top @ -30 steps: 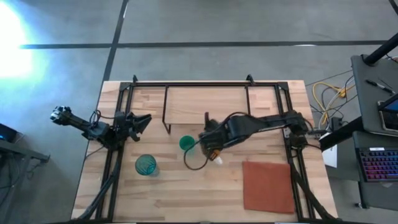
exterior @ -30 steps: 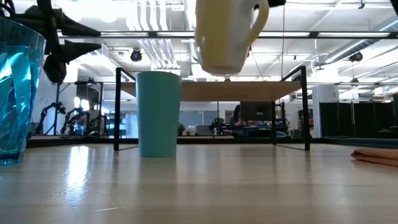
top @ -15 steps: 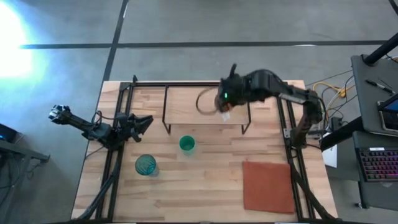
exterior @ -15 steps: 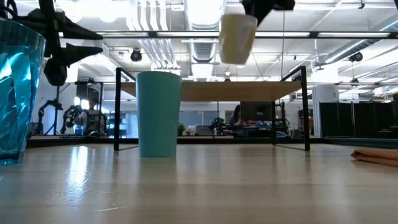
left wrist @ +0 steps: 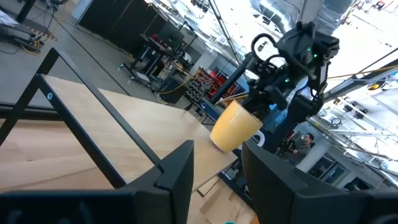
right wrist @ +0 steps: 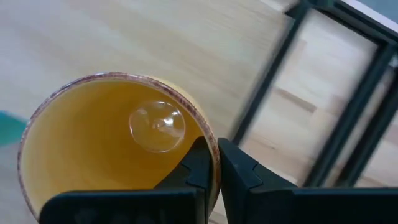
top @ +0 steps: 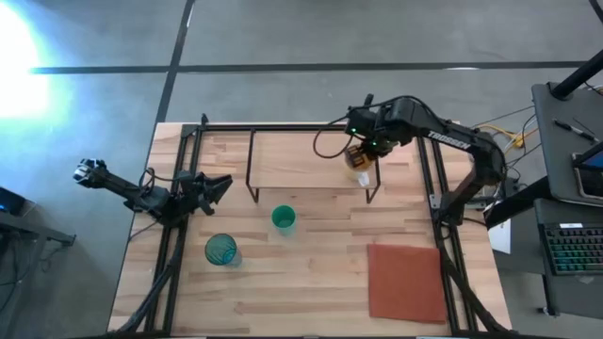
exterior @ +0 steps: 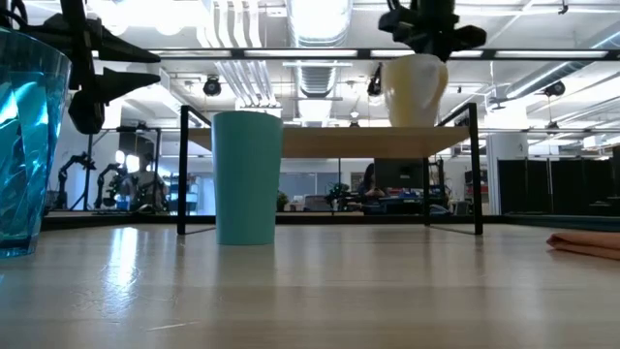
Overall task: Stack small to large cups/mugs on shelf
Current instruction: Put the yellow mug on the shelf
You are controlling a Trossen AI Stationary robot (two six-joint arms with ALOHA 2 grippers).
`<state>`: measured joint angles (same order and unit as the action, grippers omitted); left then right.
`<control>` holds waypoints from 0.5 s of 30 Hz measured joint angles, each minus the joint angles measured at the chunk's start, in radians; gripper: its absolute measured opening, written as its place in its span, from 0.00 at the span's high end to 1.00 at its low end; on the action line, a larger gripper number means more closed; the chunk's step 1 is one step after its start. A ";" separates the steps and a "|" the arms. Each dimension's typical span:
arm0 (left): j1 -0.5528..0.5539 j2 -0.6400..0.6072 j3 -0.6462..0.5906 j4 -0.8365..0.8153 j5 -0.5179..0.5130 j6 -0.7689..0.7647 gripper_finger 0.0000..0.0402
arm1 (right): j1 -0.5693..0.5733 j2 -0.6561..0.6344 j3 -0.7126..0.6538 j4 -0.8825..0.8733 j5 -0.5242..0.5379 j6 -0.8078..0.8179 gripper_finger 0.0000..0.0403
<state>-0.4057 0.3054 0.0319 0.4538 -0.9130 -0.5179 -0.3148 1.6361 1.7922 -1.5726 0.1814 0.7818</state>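
My right gripper [top: 363, 151] is closed on the rim of the orange mug [top: 359, 157]; in the right wrist view its two fingers [right wrist: 200, 167] pinch the wall of the mug [right wrist: 99, 143], one inside and one outside, with almost no gap between them. The gripper holds the mug over the right end of the shelf [top: 301, 160]. In the low view the mug [exterior: 415, 89] is just above the board [exterior: 329, 142], or maybe touching it; I cannot tell which.

My left gripper [top: 215, 185] waits at the left side of the table [top: 283, 282], and its fingers are apart, holding nothing. From its wrist view I see the mug [left wrist: 235, 126] tilted under the other arm.

Now I count, from the largest thing. There is one table, one shelf and one reddish-brown mat [top: 406, 282], which lies flat near the right front corner. There are three cups. The ribbed teal tumbler [top: 222, 250] is the biggest and stands alone near the left front. The green cup [top: 283, 218] is the middle one and stands in front of the shelf. The mug is the smallest one, and it is the only one at the shelf.

Compared with one second ago, the right arm has moved far: then it was high over the middle of the table, next to the green cup, and now it reaches to the back right. The green cup, the tumbler, the mat and the left arm have not moved.
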 joint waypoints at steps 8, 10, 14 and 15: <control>0.000 0.006 0.000 0.000 -0.001 0.000 0.70 | -0.061 -0.059 -0.093 0.025 0.019 0.048 0.97; 0.000 0.008 0.000 0.000 -0.002 0.000 0.70 | -0.069 -0.055 -0.095 0.050 0.020 0.049 0.97; 0.000 0.008 0.000 0.000 -0.003 0.000 0.70 | -0.082 -0.036 -0.083 0.065 0.020 0.050 0.97; 0.000 0.007 0.000 0.000 -0.003 0.000 0.70 | -0.084 -0.031 -0.079 0.068 0.019 0.046 0.97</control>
<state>-0.4057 0.3126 0.0319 0.4535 -0.9158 -0.5182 -0.3988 1.6050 1.7137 -1.5047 0.2005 0.8281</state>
